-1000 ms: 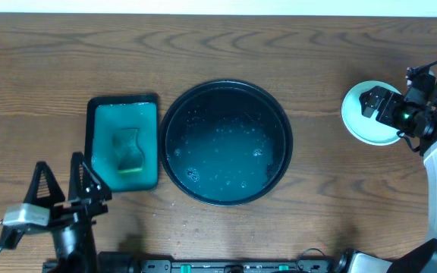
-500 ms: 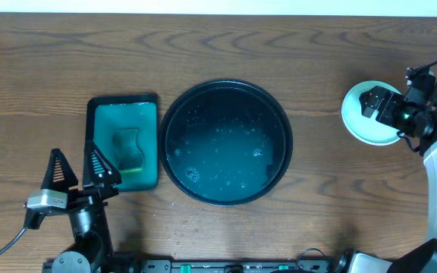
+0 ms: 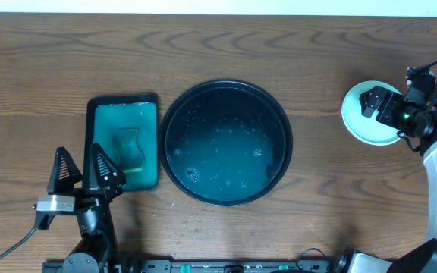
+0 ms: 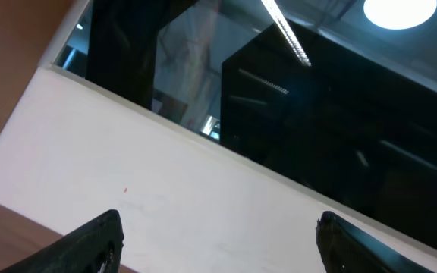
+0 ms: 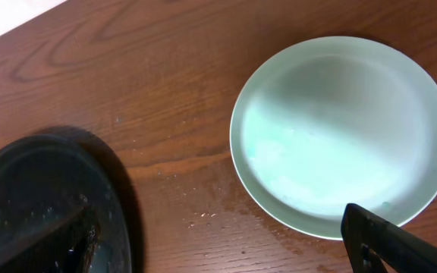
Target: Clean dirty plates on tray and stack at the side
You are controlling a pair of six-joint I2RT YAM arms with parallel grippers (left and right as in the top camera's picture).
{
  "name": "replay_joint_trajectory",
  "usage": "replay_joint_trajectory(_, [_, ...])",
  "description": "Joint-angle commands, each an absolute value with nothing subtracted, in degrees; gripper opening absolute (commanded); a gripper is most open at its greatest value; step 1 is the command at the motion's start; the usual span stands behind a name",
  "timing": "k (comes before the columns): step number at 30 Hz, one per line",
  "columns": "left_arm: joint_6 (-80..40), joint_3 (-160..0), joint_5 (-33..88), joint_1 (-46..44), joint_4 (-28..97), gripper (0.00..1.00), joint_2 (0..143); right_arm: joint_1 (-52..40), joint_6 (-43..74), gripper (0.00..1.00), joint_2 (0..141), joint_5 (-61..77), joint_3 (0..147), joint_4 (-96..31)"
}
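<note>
– Two claws in view; which one has shifted?

– Only the left claw [image 3: 86,171]. Over the last second it has slid rightward along the near edge of the brown wooden table [image 3: 218,45]. Seen from above, one finger now overlaps the near-left corner of the green rectangular sponge tray [image 3: 108,121]. Its jaws stand wide apart with nothing between them. In its own camera the fingertips [image 4: 101,239] sit at the bottom corners, and the lens looks up at a wall and dark windows.

– And the rest?

– Nothing else has stirred. One green sponge [image 3: 130,149] lies in that sponge tray. Just to the right, one large round black shallow tray [image 3: 226,85] holds teal water with bubbles and no plates at all.

– So where are they?

– Well to the right, on bare wood. One pale mint green round plate [image 3: 355,123] is all I can count from above; whether others lie beneath it I cannot tell. The right claw [image 3: 374,101] hangs over it. It seems parted, since its two visible fingers sit at the frame's bottom corners, and it grips nothing.

– Meaning?

– I judge the washing still to come: the black tray is empty and the plate sits at the side. The left claw's drift, empty-handed, reads to me as a fresh pick, not tidying away.
</note>
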State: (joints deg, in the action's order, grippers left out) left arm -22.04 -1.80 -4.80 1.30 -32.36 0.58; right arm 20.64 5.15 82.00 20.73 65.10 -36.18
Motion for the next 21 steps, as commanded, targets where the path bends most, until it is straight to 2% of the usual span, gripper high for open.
replay_joint_trajectory(1, [-21.69,-0.21,-2.96,2.09,-33.61,0.82,0.08,20.25,4.19,0.99,81.65,20.56,66.0,-36.25])
replay_joint_trajectory(9, [-21.67,-0.21,-2.98,2.07,-27.49,0.82,0.08,20.25,4.19,0.99,81.65,20.56,66.0,-36.23])
replay_joint_trajectory(16, [-21.67,-0.21,-2.96,2.07,-9.08,0.82,0.08,20.25,4.19,0.99,81.65,20.56,66.0,-36.25])
replay_joint_trajectory(21, [-21.67,-0.21,-2.96,2.07,-0.91,0.82,0.08,20.25,4.19,0.99,81.65,20.56,66.0,-36.23])
